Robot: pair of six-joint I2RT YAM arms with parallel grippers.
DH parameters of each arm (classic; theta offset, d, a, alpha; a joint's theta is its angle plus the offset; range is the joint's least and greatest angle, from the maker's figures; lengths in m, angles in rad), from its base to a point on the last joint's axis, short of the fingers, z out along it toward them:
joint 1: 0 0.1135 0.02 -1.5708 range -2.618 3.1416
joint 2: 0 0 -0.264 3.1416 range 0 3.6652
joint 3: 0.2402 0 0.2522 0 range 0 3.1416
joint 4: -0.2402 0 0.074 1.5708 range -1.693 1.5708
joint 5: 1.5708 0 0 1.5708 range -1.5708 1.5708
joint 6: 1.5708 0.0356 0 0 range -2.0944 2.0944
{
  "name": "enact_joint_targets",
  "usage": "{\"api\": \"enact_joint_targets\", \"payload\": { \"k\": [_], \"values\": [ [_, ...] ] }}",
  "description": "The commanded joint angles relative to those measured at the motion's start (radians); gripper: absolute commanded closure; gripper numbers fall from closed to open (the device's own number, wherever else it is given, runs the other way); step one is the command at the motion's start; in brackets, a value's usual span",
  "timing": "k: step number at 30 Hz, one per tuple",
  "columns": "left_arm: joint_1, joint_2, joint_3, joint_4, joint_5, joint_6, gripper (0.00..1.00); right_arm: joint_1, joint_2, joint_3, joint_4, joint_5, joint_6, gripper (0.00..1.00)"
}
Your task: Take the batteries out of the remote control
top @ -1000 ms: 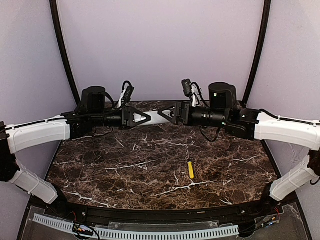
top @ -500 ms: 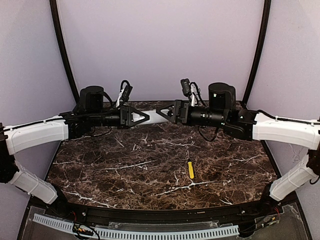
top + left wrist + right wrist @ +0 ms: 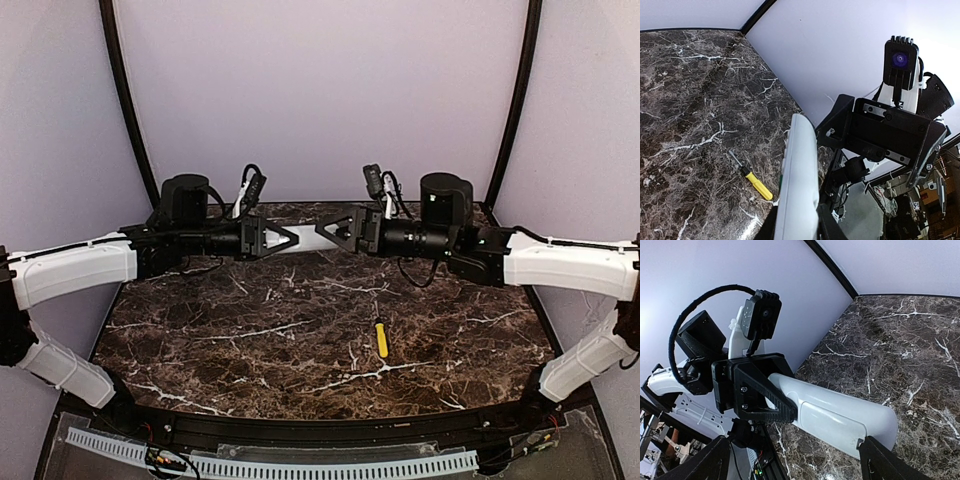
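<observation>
The white remote control (image 3: 308, 241) hangs in the air over the back of the table, and my left gripper (image 3: 287, 238) is shut on one end of it. In the left wrist view the remote (image 3: 800, 185) runs up from between my fingers. In the right wrist view its back faces the camera (image 3: 840, 412) with the battery cover (image 3: 832, 422) closed. The batteries are hidden. My right gripper (image 3: 328, 228) stands open around the free end; one fingertip (image 3: 875, 455) sits at the cover's edge. The other finger (image 3: 705, 465) is well apart.
A yellow-handled screwdriver (image 3: 381, 338) lies on the dark marble table (image 3: 250, 340), right of centre. It also shows in the left wrist view (image 3: 755, 182) left of the remote. Purple walls close the back and sides.
The right gripper has shifted slightly at the remote's free end. The left gripper and the remote stay where they were.
</observation>
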Motion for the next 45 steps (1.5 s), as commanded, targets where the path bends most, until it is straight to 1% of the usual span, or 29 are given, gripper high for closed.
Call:
{"api": "enact_joint_targets", "payload": {
  "k": [1,5,14,25,45],
  "values": [
    [-0.011,-0.067,0.010,0.064,0.073,0.052,1.00,-0.021,0.003,-0.061,0.020,-0.045,0.013,0.10],
    [-0.012,-0.067,0.018,0.045,0.082,0.079,1.00,-0.025,0.009,-0.077,0.074,-0.083,0.026,0.10],
    [-0.016,-0.066,0.031,0.012,0.106,0.142,1.00,-0.025,0.019,-0.092,0.107,-0.136,0.027,0.11],
    [-0.035,-0.086,0.050,-0.061,0.096,0.239,1.00,-0.025,0.041,-0.101,0.158,-0.207,0.022,0.10],
    [-0.054,-0.069,0.053,-0.093,0.074,0.268,1.00,-0.025,0.077,-0.076,0.239,-0.292,0.006,0.11]
  ]
}}
